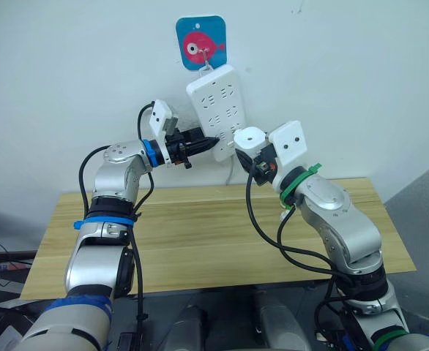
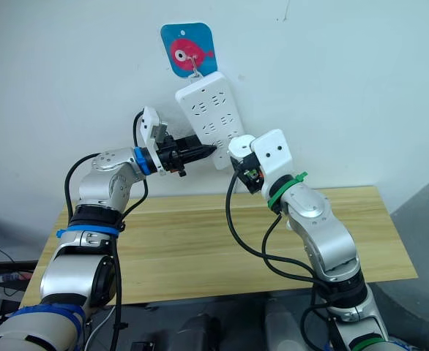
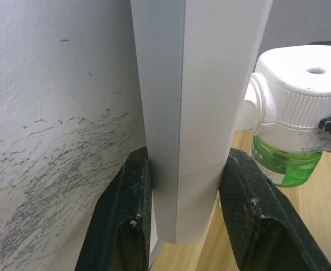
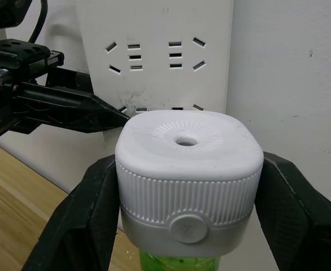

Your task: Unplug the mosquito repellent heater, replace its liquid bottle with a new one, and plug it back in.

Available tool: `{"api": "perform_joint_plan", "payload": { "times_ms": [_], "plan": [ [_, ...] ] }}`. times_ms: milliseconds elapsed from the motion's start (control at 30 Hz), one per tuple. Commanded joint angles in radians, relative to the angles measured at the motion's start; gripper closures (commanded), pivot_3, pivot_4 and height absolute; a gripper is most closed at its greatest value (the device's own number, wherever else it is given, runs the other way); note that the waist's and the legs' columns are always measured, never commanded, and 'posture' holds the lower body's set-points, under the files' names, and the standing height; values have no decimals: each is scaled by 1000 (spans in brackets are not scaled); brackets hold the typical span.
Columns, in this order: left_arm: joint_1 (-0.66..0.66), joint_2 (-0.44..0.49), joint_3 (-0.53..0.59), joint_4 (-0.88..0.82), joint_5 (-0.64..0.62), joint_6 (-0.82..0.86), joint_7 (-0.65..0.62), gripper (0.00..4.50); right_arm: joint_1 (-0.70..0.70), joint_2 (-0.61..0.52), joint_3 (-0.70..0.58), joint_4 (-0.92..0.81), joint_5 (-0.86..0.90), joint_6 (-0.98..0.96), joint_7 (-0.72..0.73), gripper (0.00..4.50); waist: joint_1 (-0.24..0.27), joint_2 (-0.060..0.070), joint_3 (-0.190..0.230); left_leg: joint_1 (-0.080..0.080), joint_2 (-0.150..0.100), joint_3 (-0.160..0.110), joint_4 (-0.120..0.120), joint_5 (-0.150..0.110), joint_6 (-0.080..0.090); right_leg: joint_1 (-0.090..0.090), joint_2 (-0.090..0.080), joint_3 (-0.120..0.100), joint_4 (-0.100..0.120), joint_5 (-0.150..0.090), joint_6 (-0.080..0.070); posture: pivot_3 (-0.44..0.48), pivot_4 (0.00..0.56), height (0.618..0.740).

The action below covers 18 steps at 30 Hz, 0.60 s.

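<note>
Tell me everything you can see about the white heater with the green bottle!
The heater is a rounded white unit that looks like plastic, with a small round hole in its top ringed by fine ribs, a ribbed band around its sides and a round button below. A green liquid bottle hangs under it. It sits against the face of the power strip hanging on the wall. The right gripper clamps it from both sides. The left gripper holds the strip's lower edge nearby.

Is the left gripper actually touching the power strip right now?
Touching. In the left wrist view, both black fingers of the left gripper press against the two sides of the power strip, clamping its lower end.
</note>
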Motion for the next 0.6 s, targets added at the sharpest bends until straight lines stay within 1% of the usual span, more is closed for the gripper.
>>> {"api": "perform_joint_plan", "payload": {
  "times_ms": [33, 333, 600],
  "plan": [
    [0, -10, -9, -39, -7, 4, -4, 3178, -30, 8, -1, -50, -9, -57, 8, 1515, 0, 0, 0, 0, 0, 0, 0, 0, 0, 0, 0, 0, 0, 0, 0, -201, 166, 740],
    [1, -9, -8, -40, -8, 6, -3, 3178, -5, -18, -5, -96, 1, -42, 33, 1516, 0, 0, 0, 0, 0, 0, 0, 0, 0, 0, 0, 0, 0, 0, 0, -202, 166, 740],
    [2, -9, -7, -43, -9, 8, -1, 3178, -1, -6, 1, -103, -8, -17, 20, 1517, 0, 0, 0, 0, 0, 0, 0, 0, 0, 0, 0, 0, 0, 0, 0, -200, 163, 740]
  ]
}}
